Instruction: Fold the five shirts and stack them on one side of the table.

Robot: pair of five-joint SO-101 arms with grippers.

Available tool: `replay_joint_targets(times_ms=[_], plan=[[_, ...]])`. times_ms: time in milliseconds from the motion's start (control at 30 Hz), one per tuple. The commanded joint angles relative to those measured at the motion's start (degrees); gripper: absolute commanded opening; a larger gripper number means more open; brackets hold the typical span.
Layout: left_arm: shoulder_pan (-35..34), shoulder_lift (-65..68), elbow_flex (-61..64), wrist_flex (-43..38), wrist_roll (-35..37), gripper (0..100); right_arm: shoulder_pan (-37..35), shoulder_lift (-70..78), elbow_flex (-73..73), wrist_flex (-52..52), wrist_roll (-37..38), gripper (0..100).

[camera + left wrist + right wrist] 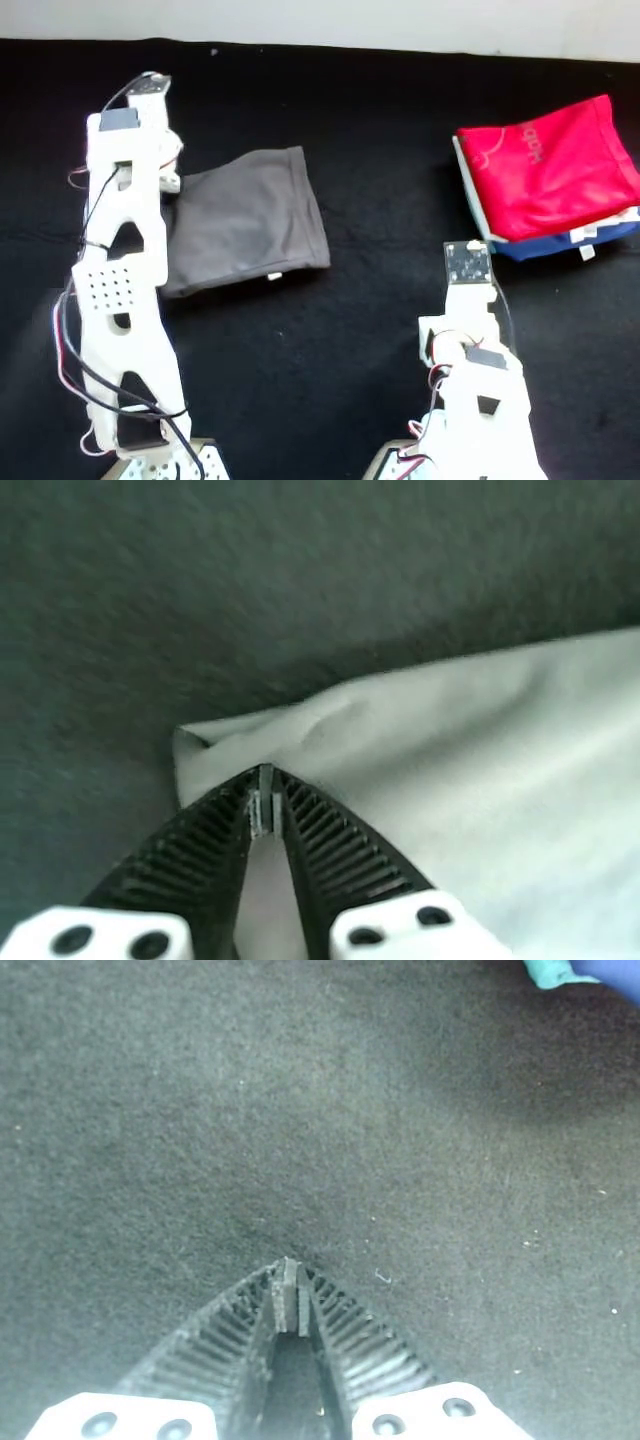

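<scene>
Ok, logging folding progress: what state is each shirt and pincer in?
Grey shirt: folded, apart from the stack.
Red shirt: folded, topping the stack.
Blue shirt: folded, low in the stack.
Left pincer: shut at the grey shirt's corner.
Right pincer: shut over bare table.

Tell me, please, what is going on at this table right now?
Two robot arms are working on folding and stacking shirts. The left gripper is shut at a corner of the grey shirt, which lies folded on the black table; whether it pinches the cloth is unclear. The right gripper is shut over bare table, touching no shirt. At the far right sits a stack with a red shirt on top and a blue shirt beneath.
</scene>
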Motion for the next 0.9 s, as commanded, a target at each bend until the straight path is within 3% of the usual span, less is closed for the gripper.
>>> replay_joint_targets(times_ms=[0, 267, 433, 633, 767, 867], plan=[[-3.7, 1.4, -0.1, -2.1, -2.7, 1, 0.0, 0.5, 0.3, -1.0, 0.3, 0.7], [-9.7, 1.5, -5.2, 0.9, -5.8, 1, 0.0, 0.5, 0.3, -1.0, 0.3, 0.7], [-9.9, 1.5, -15.5, 10.7, -5.8, 1, 0.0, 0.5, 0.3, -1.0, 0.3, 0.7], [-5.2, 1.5, -28.6, 23.5, -5.5, 1, 0.0, 0.5, 0.3, -1.0, 0.3, 0.7], [-3.0, -0.8, -27.1, 23.7, -4.4, 1, 0.0, 0.5, 0.3, -1.0, 0.3, 0.7], [-2.0, -7.3, -17.1, 23.8, -1.2, 1, 0.0, 0.5, 0.3, -1.0, 0.3, 0.7]])
